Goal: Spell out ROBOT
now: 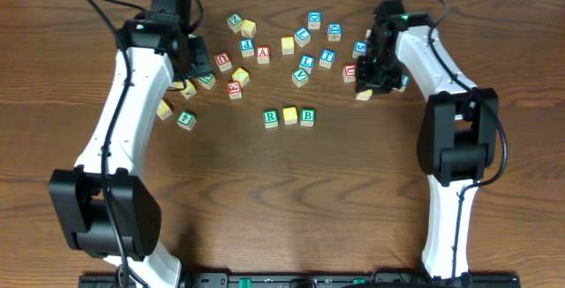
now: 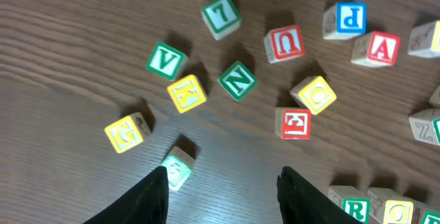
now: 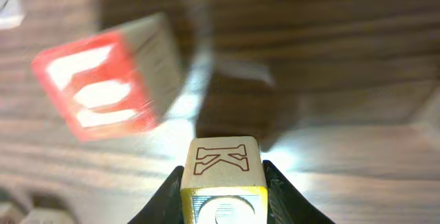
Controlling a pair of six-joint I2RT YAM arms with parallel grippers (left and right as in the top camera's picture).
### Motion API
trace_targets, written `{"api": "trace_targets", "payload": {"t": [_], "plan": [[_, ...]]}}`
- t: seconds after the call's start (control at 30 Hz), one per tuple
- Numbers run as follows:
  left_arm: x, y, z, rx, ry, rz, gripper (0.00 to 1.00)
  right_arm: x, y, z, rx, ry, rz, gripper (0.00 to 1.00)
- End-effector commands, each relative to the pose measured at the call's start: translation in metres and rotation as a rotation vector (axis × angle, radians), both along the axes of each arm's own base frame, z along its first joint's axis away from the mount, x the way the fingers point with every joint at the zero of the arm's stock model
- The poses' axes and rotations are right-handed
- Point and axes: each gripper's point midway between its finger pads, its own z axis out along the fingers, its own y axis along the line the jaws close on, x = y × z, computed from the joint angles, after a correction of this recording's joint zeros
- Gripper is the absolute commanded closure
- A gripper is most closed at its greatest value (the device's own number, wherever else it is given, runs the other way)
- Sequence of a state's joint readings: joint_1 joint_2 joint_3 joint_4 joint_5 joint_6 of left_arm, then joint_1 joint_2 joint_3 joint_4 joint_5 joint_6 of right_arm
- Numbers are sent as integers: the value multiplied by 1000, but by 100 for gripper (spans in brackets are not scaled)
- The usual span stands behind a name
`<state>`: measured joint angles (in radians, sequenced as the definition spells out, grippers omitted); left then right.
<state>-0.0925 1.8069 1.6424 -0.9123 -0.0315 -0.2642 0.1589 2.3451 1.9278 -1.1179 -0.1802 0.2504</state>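
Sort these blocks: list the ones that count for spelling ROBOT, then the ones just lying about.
For the job:
- green-framed wooden R cube
- yellow-topped wooden cube beside it
- green-framed wooden B cube
- blue-framed wooden cube, apparently T
- yellow-framed wooden cube held in the right gripper, likely the second O

Lying about:
- red-framed wooden A cube
- red-framed U cube
- green-framed V cube
- yellow-framed K cube

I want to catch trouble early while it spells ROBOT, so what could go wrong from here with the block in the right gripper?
The right gripper pinches the yellow-framed cube with its engraved K side toward the camera; it may land wrong face up. The red-lettered cube sits close by and could get knocked. Setting down next to the B cube may nudge it out of line.
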Motion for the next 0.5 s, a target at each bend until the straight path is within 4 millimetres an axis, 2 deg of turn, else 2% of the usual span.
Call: {"api": "trace_targets", "payload": {"t": [0.0, 0.2, 0.47], "plan": [[-5, 13, 27, 5, -60, 22, 50, -11, 30, 17, 42, -17, 101, 73], [-11, 23, 29, 6, -50, 44, 50, -18, 64, 16, 27, -37, 178, 70], [-12, 23, 29, 7, -46, 45, 49, -26, 89, 15, -27, -59, 231, 69]]}}
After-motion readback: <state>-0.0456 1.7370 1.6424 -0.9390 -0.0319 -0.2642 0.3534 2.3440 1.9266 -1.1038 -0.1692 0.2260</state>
